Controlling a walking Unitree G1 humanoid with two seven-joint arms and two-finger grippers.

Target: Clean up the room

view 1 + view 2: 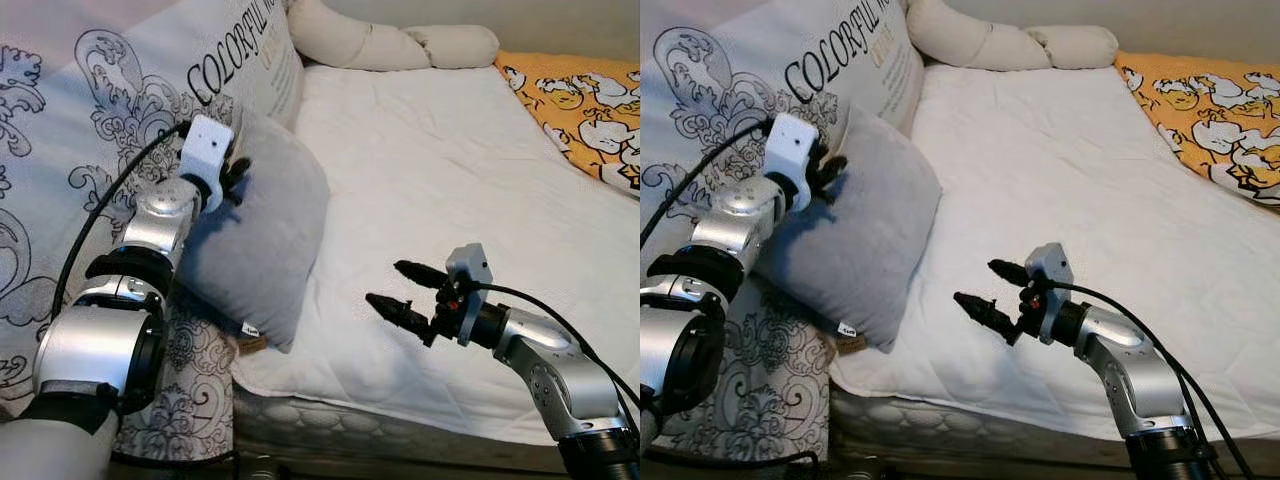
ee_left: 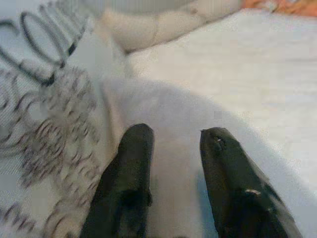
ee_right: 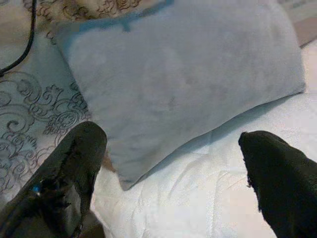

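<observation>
1. Here, I am standing at the side of a bed covered with a white quilted sheet, looking down along it.
2. My left gripper is reaching up against the upper edge of a grey cushion; in the left wrist view my two black fingers are sitting slightly apart with the cushion's pale fabric between and under them, but I am not gripping it.
3. The grey cushion is standing tilted at the bed's left edge, leaning against a large patterned pillow printed with grey scrollwork and the word "COLORFUL", with its lower corner hanging just over the mattress edge.
4. My right gripper is hovering above the white sheet near the front of the bed, fingers spread wide and holding nothing, pointing toward the grey cushion.
5. A long cream bolster is lying across the far end of the bed.
6. An orange blanket with white cartoon figures is lying along the bed's right side.
</observation>
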